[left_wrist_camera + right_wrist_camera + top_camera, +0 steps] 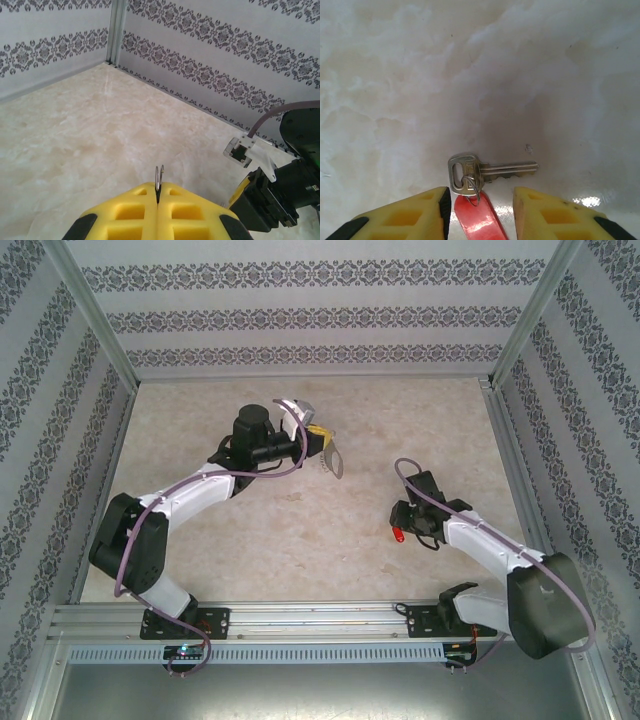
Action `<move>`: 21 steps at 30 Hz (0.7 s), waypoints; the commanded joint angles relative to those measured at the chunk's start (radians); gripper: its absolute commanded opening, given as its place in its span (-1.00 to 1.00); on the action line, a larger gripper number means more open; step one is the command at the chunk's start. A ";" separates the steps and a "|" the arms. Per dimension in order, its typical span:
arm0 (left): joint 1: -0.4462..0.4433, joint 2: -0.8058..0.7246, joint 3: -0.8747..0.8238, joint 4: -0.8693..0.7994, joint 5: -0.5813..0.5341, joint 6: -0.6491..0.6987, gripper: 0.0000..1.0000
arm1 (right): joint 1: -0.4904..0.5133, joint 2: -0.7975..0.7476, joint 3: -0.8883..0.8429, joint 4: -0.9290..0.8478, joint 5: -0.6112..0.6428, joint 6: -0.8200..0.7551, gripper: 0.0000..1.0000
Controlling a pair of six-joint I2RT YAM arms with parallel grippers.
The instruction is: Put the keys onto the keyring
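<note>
The left tool (158, 194) is pressed together on a thin silver wire keyring (159, 176), above the pale marble bench (75, 140). The right tool (481, 194) stands apart, one finger on each side of the red plastic tag (477, 221) of a silver metal key (492, 171) that lies on the bench.

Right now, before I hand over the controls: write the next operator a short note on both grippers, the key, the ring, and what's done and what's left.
Left gripper: shut on the thin silver metal keyring, which is edge-on between the pads and held up off the table.
Right gripper: open, low over the beige marbled table, with a finger on either side of the red plastic tag.
Silver metal key: lies flat on the table just ahead of those fingers, joined to the tag by a small ring.
Done: keyring in hand.
Left: grasp the key, bring it to the keyring and thread it on.
</note>
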 commanded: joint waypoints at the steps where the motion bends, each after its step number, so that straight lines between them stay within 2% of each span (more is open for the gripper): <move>1: -0.011 -0.056 -0.013 0.035 -0.003 0.022 -1.00 | 0.012 0.016 0.007 -0.010 0.048 0.029 -0.29; 13: -0.011 -0.086 -0.050 0.102 0.014 -0.006 -1.00 | 0.053 0.036 0.005 0.005 0.097 0.069 -0.42; 21: -0.011 -0.093 -0.052 0.099 0.016 -0.004 -1.00 | 0.054 0.052 0.000 0.024 0.081 0.081 -0.47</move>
